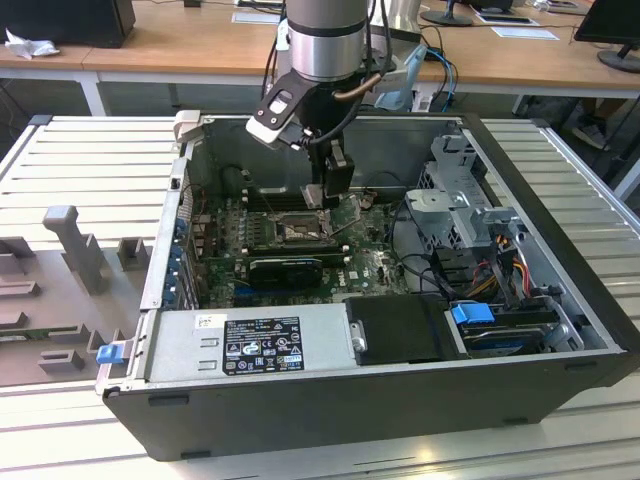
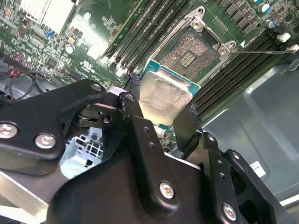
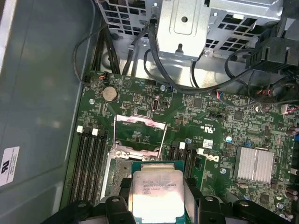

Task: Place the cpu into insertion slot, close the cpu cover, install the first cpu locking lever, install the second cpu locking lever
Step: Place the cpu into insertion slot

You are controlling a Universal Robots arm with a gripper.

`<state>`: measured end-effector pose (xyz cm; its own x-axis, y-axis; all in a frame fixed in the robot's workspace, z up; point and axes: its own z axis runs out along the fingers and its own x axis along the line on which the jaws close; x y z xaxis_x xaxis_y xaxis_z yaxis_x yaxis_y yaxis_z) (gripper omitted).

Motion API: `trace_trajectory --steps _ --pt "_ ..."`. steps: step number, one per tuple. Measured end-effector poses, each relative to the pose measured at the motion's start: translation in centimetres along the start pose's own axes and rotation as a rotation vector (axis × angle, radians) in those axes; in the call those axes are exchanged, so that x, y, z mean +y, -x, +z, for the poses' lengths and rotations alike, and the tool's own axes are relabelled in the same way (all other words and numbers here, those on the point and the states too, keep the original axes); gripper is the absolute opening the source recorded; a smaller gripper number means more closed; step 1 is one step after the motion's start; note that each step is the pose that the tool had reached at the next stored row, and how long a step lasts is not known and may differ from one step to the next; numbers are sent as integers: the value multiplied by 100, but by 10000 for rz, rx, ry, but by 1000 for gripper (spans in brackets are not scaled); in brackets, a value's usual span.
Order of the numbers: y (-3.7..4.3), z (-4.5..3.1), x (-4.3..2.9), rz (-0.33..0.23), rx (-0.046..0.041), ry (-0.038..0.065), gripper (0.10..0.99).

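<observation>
The cpu [image 2: 164, 95] is gripped by its edges between the fingers of the tool [image 2: 161, 112], held over and slightly off-centre from the open insertion slot [image 2: 191, 52]. Beyond the slot, the cpu cover [image 3: 140, 122] is seen swung up out of the way. The chip is best kept level, squared to the slot and lowered without sideways drag.

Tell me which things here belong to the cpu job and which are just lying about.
Job:
- cpu, held in the shut gripper by the open socket
- cpu cover, flipped open
- lever, unlatched

Lying about:
- power supply
- drive cage
- heatsink
- coin battery
</observation>
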<state>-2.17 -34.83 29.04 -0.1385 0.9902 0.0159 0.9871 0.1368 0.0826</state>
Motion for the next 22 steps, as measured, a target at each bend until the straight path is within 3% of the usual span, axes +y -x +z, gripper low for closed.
trace_trajectory --steps 4,9,13,18,22 --pt "0 25 -2 621 -48 10 529" --pt "1 54 -4 917 -48 18 529" --pt "2 137 -12 1111 -72 33 529" --pt "-17 272 -72 1390 -97 44 529" --pt "-29 336 -166 1382 -97 43 529"
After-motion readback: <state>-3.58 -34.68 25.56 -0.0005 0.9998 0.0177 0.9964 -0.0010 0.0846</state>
